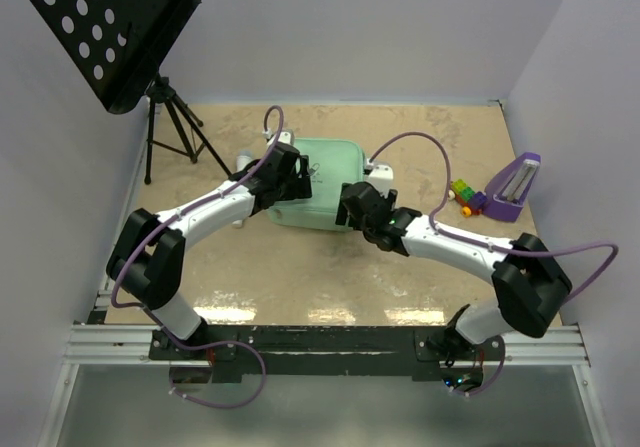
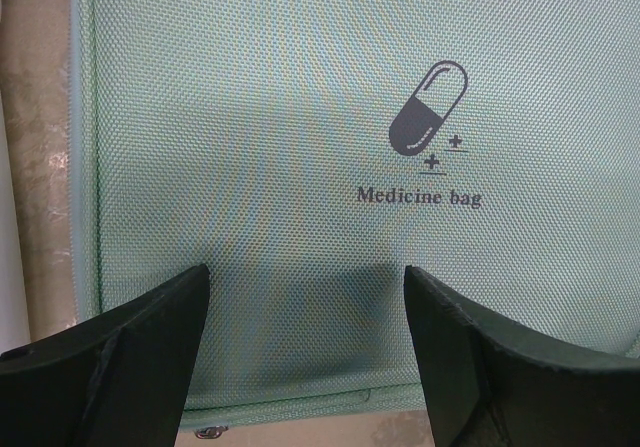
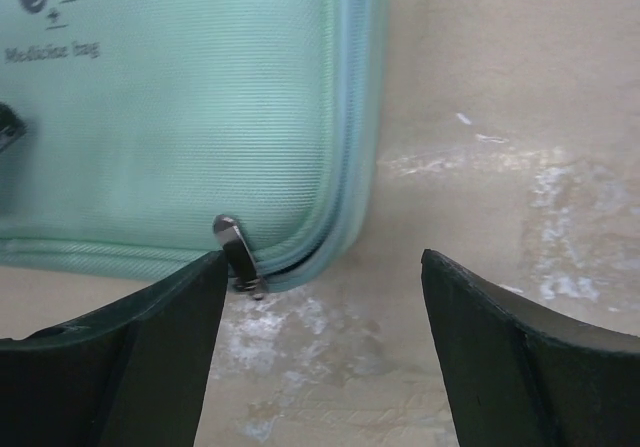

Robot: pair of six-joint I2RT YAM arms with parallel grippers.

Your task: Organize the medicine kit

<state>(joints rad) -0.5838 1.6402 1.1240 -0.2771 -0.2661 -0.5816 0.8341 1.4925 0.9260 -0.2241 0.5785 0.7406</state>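
Medicine kit [image 1: 318,182] zipped, mid table [image 1: 330,287]. Left claw [image 2: 305,277] gapes over lid, right claw [image 3: 322,262] gapes by zipper pull [image 3: 238,257] (tiny tab). Risk: pinch slips, kit skids unopened.

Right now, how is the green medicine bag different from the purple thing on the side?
The medicine kit is pale green, the purple wedge purple. The medicine kit lies flat and is bigger; the purple wedge stands upright and is smaller. Both sit on the table.
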